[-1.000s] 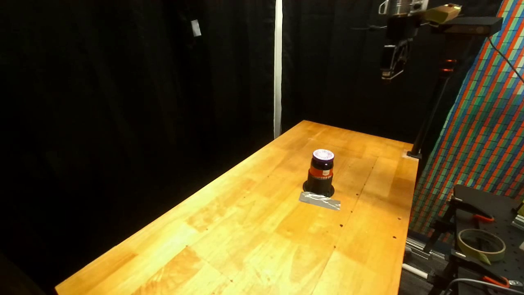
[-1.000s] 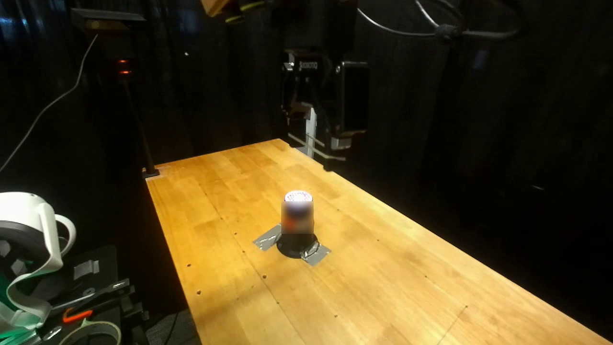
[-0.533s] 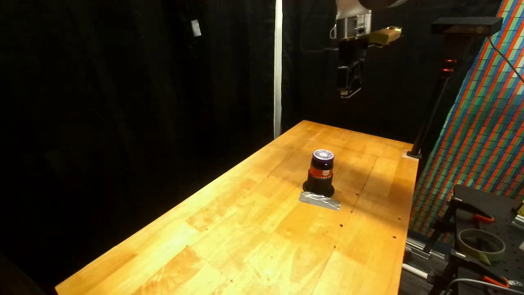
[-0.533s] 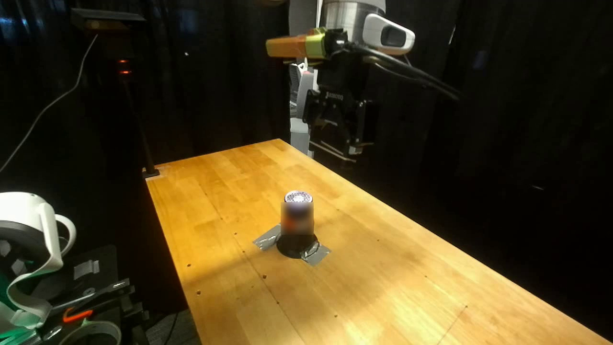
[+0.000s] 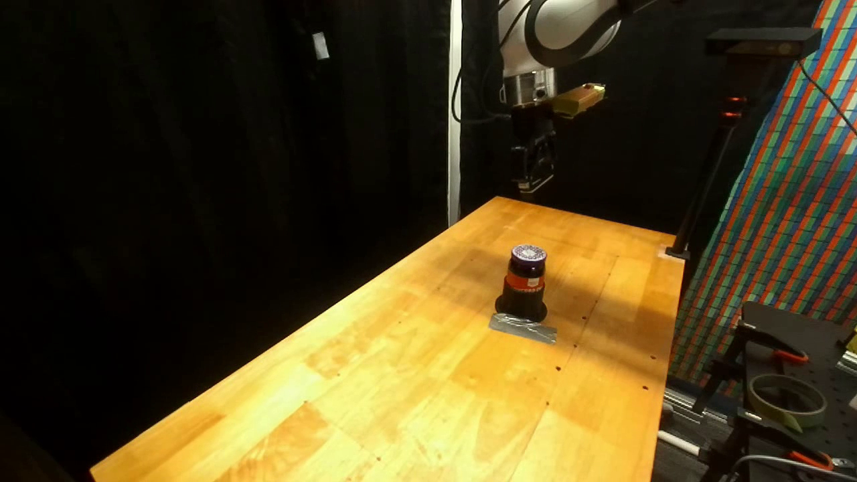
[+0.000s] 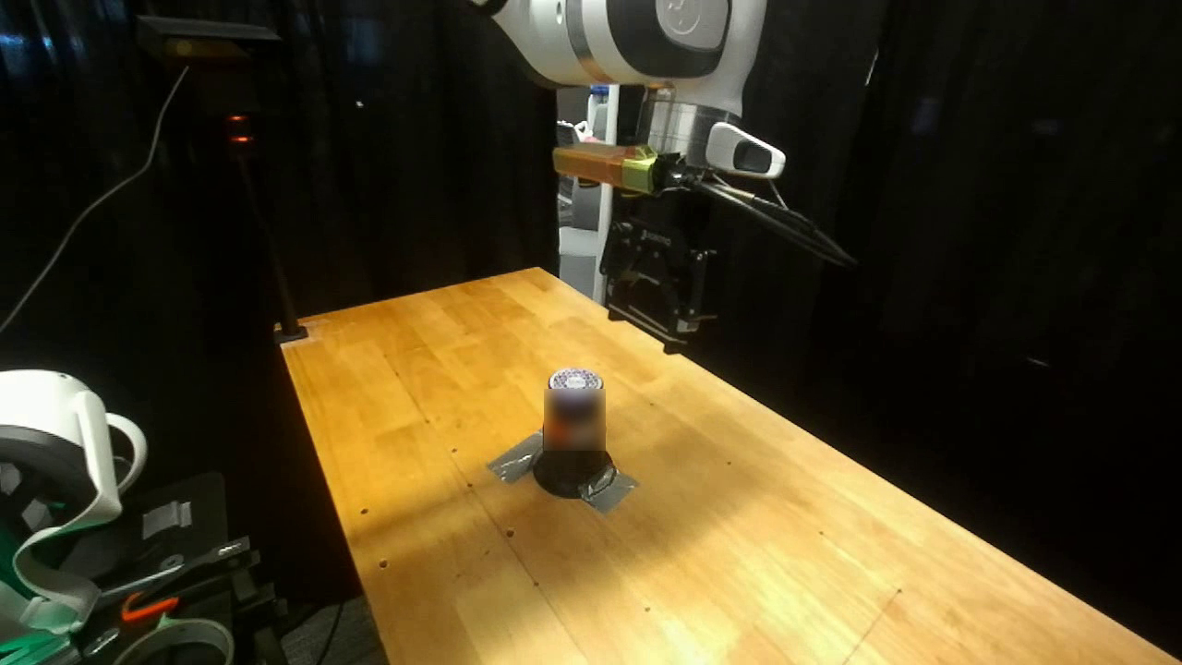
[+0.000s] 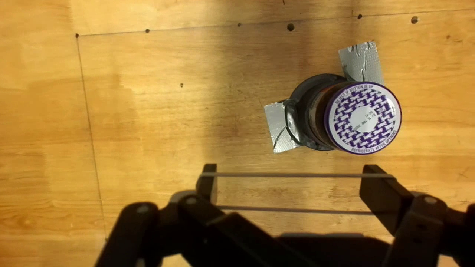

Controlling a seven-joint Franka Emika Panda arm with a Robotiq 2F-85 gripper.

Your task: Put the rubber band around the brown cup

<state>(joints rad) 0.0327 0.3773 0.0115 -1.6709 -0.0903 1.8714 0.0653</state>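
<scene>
The hand (image 7: 293, 191) is lower and nearer the brown cup (image 5: 525, 282) than a moment ago, spread wide with the rubber band (image 7: 289, 175) stretched across it in 2 strands. So the band's loaded; lining up and looping it over looks like what's left. Cup's upright on the table (image 5: 402, 375), dark with an orange-red stripe, purple-and-white lid (image 7: 363, 118).

Lid (image 7: 363, 118) reads "REJECT IF BUTTON IS UP" and "REFRIGERATE AFTER OPENING".
</scene>
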